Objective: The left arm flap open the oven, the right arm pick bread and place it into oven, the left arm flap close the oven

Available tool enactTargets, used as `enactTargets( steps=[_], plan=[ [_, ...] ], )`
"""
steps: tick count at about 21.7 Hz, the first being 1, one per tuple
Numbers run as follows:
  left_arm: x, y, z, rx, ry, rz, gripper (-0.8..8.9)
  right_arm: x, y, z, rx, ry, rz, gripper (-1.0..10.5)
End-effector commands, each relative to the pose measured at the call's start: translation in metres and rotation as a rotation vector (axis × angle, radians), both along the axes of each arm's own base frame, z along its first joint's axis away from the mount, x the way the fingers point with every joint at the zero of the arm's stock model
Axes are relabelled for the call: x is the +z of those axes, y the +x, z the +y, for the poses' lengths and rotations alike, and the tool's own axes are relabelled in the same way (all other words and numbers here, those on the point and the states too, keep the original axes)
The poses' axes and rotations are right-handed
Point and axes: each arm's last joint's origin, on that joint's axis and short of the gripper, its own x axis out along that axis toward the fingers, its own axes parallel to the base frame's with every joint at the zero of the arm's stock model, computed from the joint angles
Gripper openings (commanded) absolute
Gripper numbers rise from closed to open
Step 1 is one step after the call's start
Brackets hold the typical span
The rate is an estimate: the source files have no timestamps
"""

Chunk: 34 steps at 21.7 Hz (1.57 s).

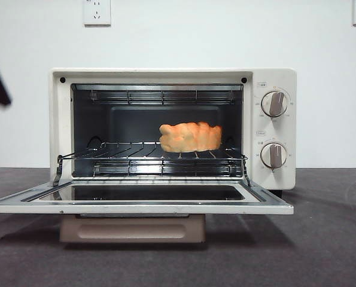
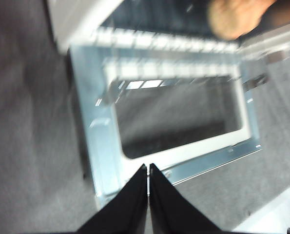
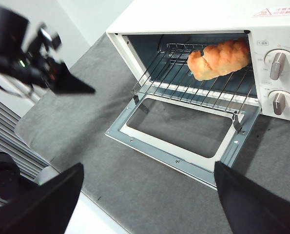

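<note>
Oven door down; bread on rack, right side.
Left gripper fingers together above door; right gripper fingers apart, empty.

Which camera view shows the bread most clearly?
The front view: the bread sits sharp and whole on the oven rack. The right wrist view also shows it clearly, from above. The left wrist view shows only a blurred part.
</note>
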Motion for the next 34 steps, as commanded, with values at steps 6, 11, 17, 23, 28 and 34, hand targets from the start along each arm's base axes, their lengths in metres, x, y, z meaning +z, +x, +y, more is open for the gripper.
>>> enactTargets(
  steps=[6,11,17,23,28,34],
  plan=[
    [-0.055,-0.007,0.008,0.134,-0.061,0.092,0.07,0.007,-0.001,-0.001,0.0,0.034,-0.018,4.3],
    [-0.08,-0.019,0.01,0.182,-0.071,0.19,0.07,0.008,0.0,-0.001,-0.036,0.034,-0.037,4.3],
    [-0.092,-0.026,0.007,0.179,-0.049,0.226,0.07,0.012,0.001,-0.001,-0.051,0.05,-0.069,4.3],
    [-0.103,-0.021,-0.002,0.13,-0.04,0.278,0.07,0.014,0.002,0.0,-0.052,0.061,-0.088,4.3],
    [-0.113,-0.011,-0.004,0.136,-0.093,0.306,0.07,0.013,0.002,0.0,-0.052,0.061,-0.088,4.3],
    [-0.115,-0.009,-0.005,0.124,-0.126,0.316,0.07,0.013,0.002,0.0,-0.052,0.061,-0.087,4.3]
  ],
)
